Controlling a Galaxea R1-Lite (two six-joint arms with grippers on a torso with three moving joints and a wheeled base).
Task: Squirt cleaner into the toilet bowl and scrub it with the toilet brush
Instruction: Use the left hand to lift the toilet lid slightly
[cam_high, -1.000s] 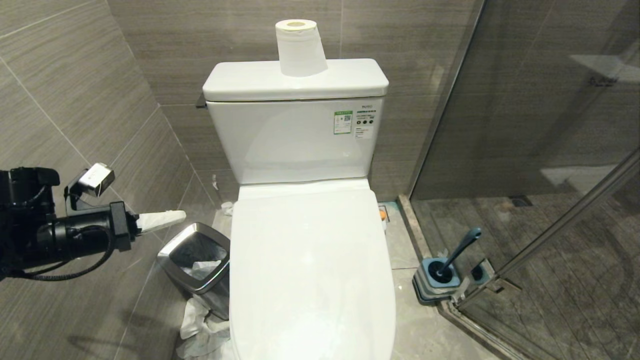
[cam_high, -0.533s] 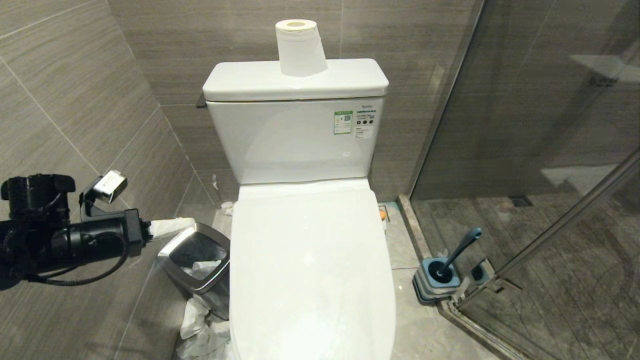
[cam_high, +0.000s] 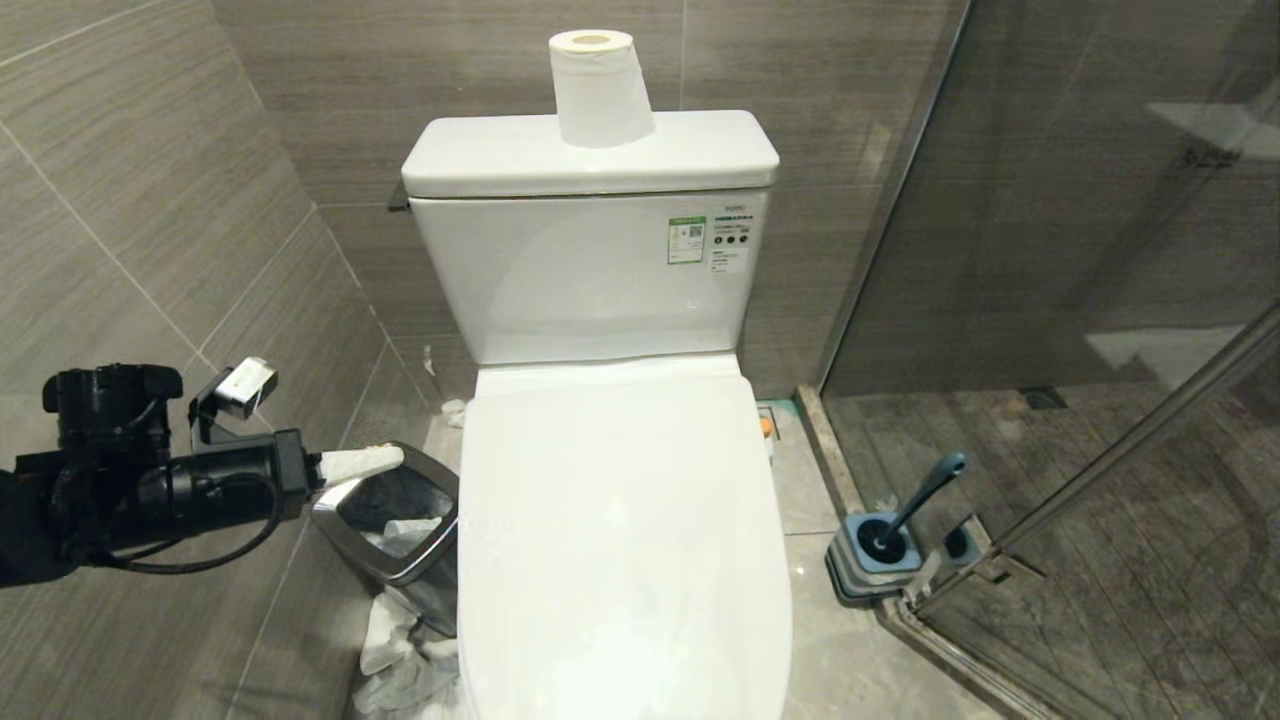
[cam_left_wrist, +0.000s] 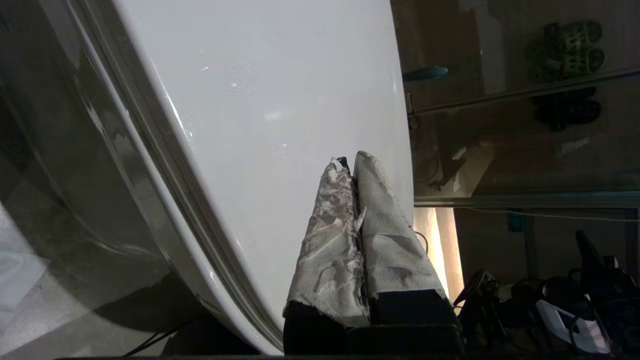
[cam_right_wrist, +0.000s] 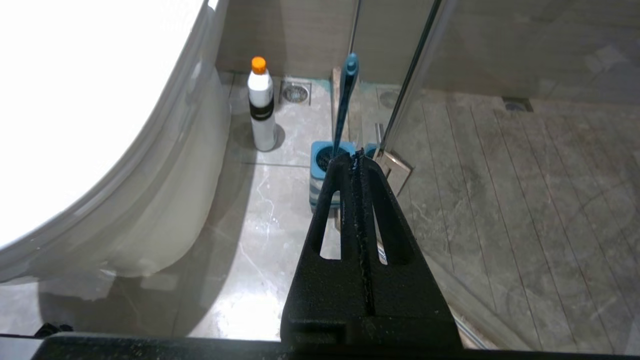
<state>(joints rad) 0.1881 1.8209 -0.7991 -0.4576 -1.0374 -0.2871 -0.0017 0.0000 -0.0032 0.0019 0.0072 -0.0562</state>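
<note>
Grey-tiled bathroom: left end effector (cam_high: 385, 460), fingers pressed together and empty, hovers above steel bin (cam_high: 390, 525) beside lidded toilet (cam_high: 620, 540).

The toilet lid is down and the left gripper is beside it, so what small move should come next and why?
Probably bring the left gripper, shut and paper-wrapped, over to the toilet lid's left edge to lift it. The lid hides the bowl, and the toilet brush sits in its holder.

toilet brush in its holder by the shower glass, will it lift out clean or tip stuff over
The toilet brush leans in its holder, so an angled pull would probably drag the holder along. Its handle is long and slim, likely light but apt to swing in a grip. The holder looks squat and square, so it should slide rather than topple.
</note>
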